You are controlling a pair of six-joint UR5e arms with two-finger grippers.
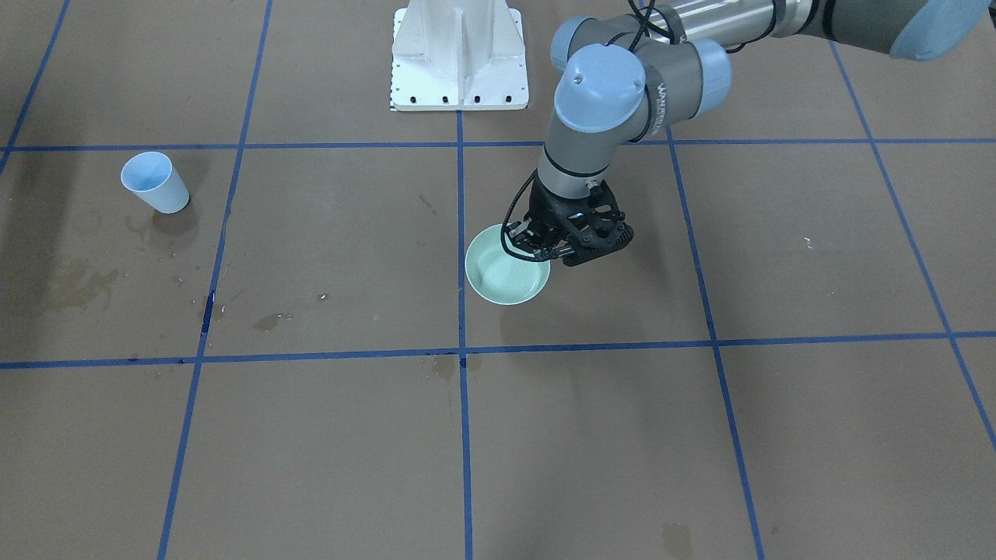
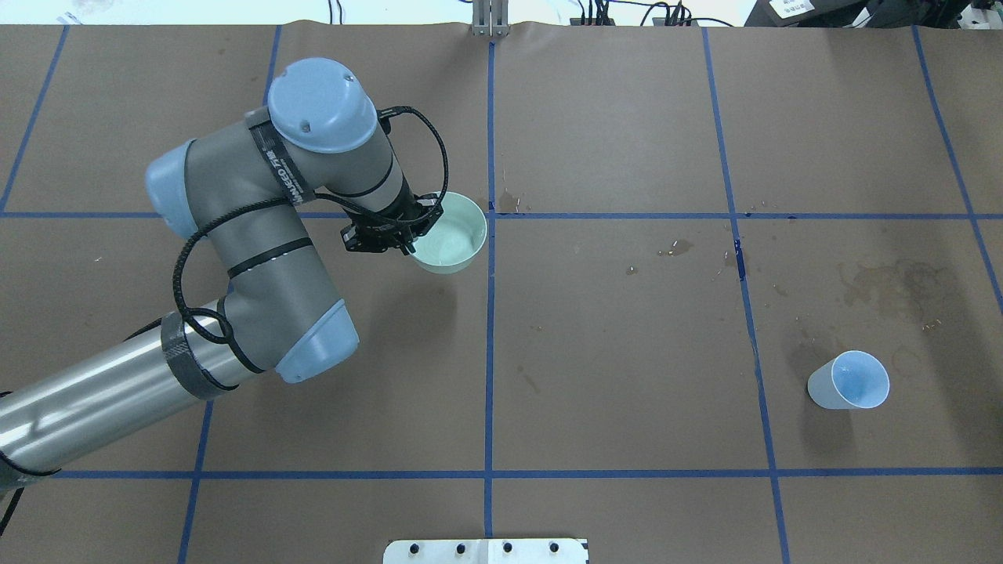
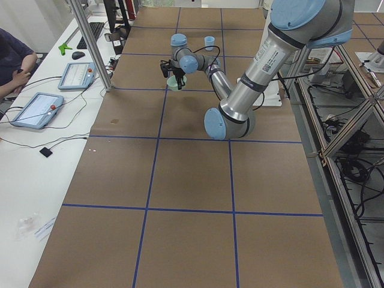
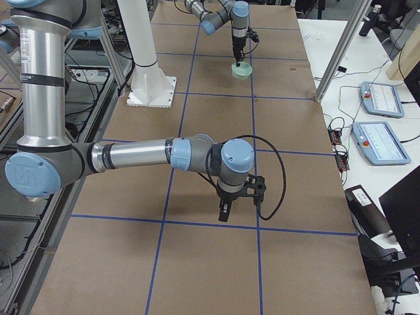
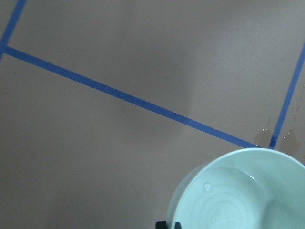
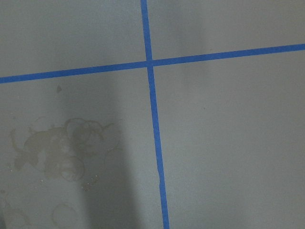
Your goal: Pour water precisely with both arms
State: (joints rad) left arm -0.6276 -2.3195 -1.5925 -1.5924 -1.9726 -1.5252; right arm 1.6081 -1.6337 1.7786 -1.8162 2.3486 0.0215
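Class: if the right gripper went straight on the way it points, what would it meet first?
Probably the table's brown paper, near a blue tape crossing; the right gripper points down, nothing else below.

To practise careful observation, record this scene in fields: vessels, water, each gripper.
Bowl: pale green round bowl, near table centre
Water: clear water in that bowl
Cup: pale blue plastic cup, upright, far on the robot's right, untouched
Left arm: left gripper clamped on the bowl's rim
Right arm: right gripper away from both vessels; open or shut unclear
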